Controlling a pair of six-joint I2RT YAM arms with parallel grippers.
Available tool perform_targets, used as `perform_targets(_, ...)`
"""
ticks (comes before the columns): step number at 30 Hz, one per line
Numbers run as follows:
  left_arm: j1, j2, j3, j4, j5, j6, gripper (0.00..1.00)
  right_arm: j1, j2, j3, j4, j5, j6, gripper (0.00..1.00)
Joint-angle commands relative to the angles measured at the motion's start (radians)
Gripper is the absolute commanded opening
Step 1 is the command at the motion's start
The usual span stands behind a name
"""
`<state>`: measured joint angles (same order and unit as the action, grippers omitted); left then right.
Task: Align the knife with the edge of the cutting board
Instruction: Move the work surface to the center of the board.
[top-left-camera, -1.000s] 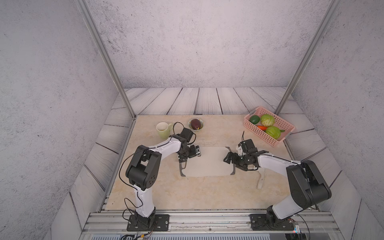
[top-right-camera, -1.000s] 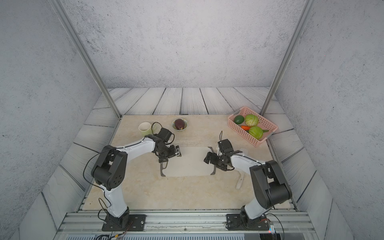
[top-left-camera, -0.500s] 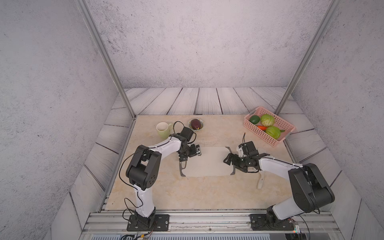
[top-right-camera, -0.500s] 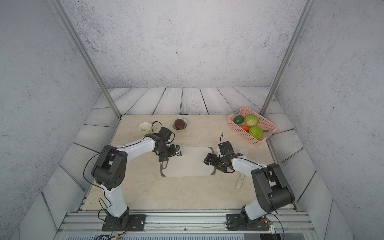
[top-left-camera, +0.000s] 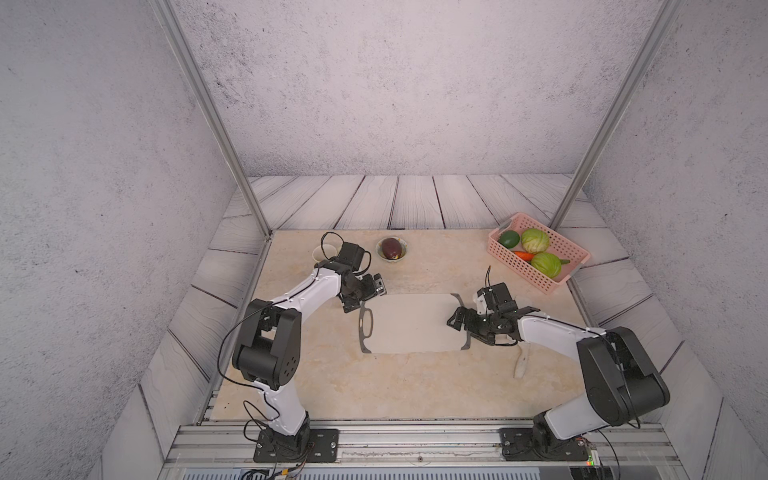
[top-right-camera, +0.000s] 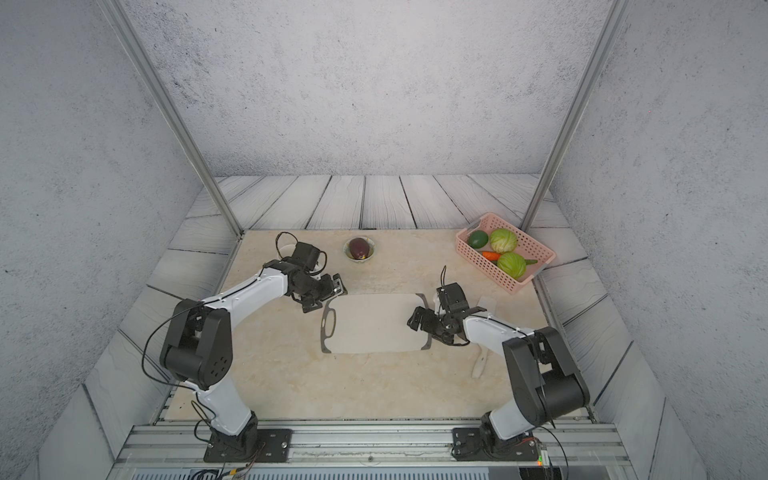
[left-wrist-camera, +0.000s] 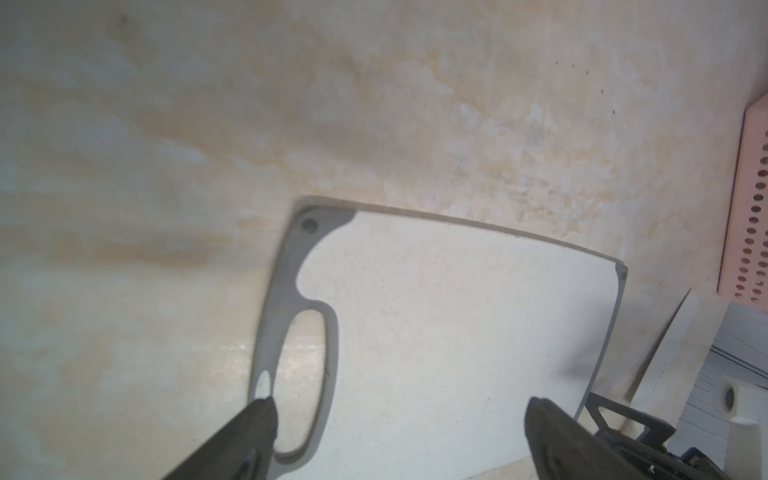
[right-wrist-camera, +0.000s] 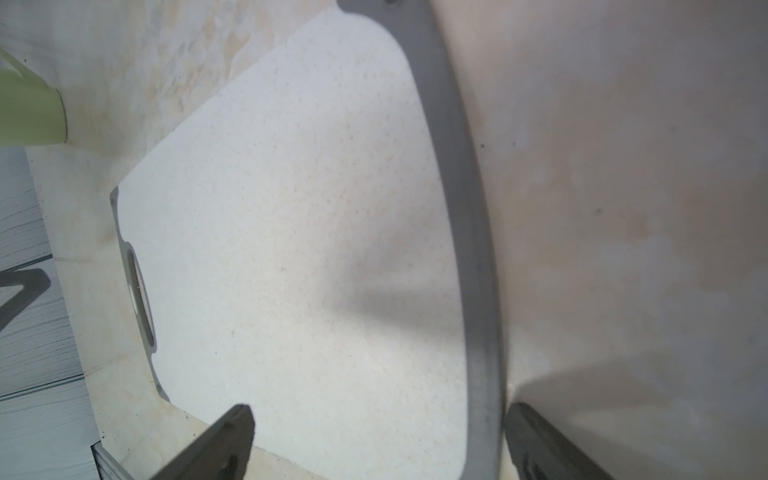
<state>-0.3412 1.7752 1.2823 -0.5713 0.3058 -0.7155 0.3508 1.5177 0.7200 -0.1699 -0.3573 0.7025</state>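
Note:
The pale cutting board (top-left-camera: 411, 324) (top-right-camera: 374, 324) lies flat mid-table, its oval handle slot at the left end. The off-white knife (top-right-camera: 483, 350) lies on the table just right of the board, its handle (top-left-camera: 520, 362) toward the front and its middle hidden under my right arm. My left gripper (top-left-camera: 363, 297) (left-wrist-camera: 399, 407) hangs open over the board's far-left corner with nothing between its fingers. My right gripper (top-left-camera: 466, 330) (right-wrist-camera: 378, 415) is open low over the board's right end, straddling the dark trim (right-wrist-camera: 469, 249) and holding nothing.
A pink basket (top-left-camera: 536, 259) of green vegetables and a carrot sits at the back right. A small bowl (top-left-camera: 391, 249) with a dark fruit and a pale cup (top-left-camera: 322, 251) stand at the back left, the cup partly behind my left arm.
My left arm has moved up and toward the back left; my right arm has barely shifted. The board and the knife lie where they were, and both grippers stay open.

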Motion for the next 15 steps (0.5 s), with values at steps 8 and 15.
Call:
perform_targets(8,0.025,0.027,-0.002,-0.06,-0.041,0.015,0.98,0.007,-0.013,-0.038,-0.138,0.02,-0.005,0.99)
perform_targets(15,0.026,0.076,0.008,-0.068,-0.042,0.024,0.98,0.007,-0.031,-0.056,-0.135,0.023,0.003,0.99)
